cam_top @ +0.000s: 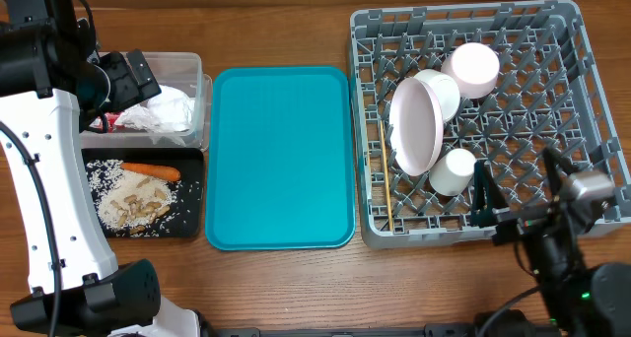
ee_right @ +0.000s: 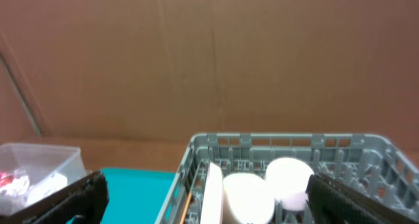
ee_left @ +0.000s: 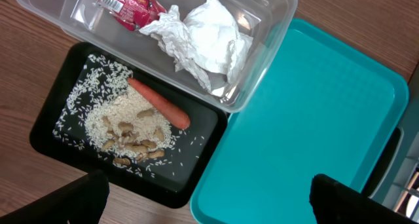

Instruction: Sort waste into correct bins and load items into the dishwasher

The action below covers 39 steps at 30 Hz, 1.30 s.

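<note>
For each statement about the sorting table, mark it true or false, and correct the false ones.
1. The carrot lies in the black tray. True.
2. The red snack wrapper lies in the black tray. False: it is in the clear tub with the crumpled paper.
3. The white plate lies flat. False: it stands on edge in the dish rack.
4. The chopsticks are in the dish rack. True.

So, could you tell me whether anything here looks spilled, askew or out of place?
Nothing serious: the rice grains are scattered loosely, but inside the black tray, and the plate leans on its edge in the grey rack.
</note>
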Tool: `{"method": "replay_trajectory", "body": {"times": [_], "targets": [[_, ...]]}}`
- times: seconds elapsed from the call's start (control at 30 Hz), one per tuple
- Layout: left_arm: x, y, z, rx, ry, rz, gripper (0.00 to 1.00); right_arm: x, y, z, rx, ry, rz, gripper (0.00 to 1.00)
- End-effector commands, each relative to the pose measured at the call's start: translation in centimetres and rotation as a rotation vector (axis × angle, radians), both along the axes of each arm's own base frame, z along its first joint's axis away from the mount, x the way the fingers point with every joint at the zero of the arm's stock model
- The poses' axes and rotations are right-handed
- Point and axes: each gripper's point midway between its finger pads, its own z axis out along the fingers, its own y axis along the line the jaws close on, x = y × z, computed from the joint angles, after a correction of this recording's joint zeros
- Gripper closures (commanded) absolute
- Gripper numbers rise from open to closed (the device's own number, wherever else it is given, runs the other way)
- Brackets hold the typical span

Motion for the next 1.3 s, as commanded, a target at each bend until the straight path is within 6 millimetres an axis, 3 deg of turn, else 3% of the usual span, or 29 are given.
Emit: {"method": "replay_trajectory", "body": {"times": [0.0,0.23,0.4,0.8,1.27], "targets": [[0.0,0.0,-0.1,-0.003,0.005,0.009,0.0,0.4,-0.3,-3.4,0.114,-0.013,-0.005,0.0],[0.0,0.0,-0.1,-0.003,0.005,0.009,0.0,1.6,-0.4,-8.2,0.159,-0.151,0.001,0.0],[0.0,0.0,-0.1,-0.003,0.005,0.009,0.0,1.6,-0.6,-10.1,0.161,-0.195,-0.009,0.0],[0.0,0.0,-0.1,-0.003,0.005,0.009,0.0,2.7,-2.1,-16.9,0.154,0.038,-0.111,0.0],[0.0,0.0,-0.1,-0.003,0.005,0.009,0.0,2.7,-2.4,-17.2,0.153,0.048,-0.129,0.0]]}}
